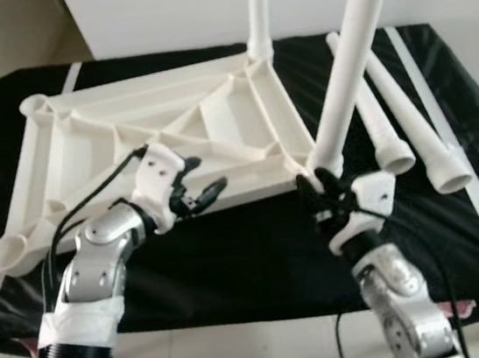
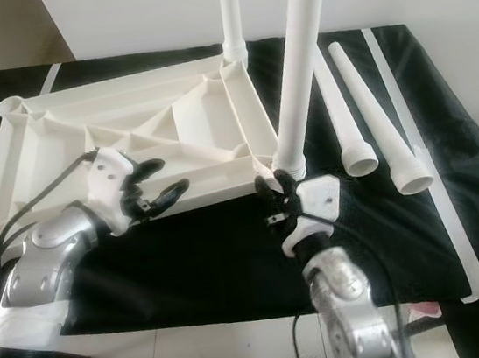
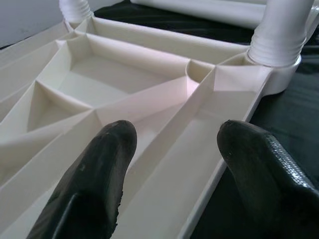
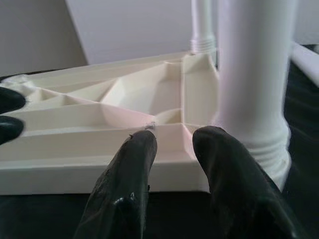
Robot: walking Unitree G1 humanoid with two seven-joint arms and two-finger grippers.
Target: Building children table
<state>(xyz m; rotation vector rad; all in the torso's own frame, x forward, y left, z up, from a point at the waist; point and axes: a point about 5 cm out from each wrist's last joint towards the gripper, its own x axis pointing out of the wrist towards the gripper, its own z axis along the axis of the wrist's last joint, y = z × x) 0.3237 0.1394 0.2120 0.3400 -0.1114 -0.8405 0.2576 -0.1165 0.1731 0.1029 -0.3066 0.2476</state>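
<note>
Seating the near-right leg into the upturned tabletop

The right gripper (image 1: 323,193) sits at the base of the near leg (image 1: 350,63), fingers slightly parted w/ nothing pinched, the leg's threaded collar just beside them in its corner socket. The left gripper (image 1: 189,186), jaws spread and empty, hovers over the near rim of the tabletop (image 1: 110,134), ribs directly beyond its fingertips. To do this well: probably press the left down on the rim so the top can't spin, close the right round the collar, then twist w/o tilting the leg (a skewed start may cross-thread). The far leg (image 1: 257,9) already stands; two spare legs (image 1: 390,115) lie side by side to the right. All rests on a black cloth-covered surface (image 1: 234,268), w/ a white wall (image 1: 165,12) behind and pale floor below.
</note>
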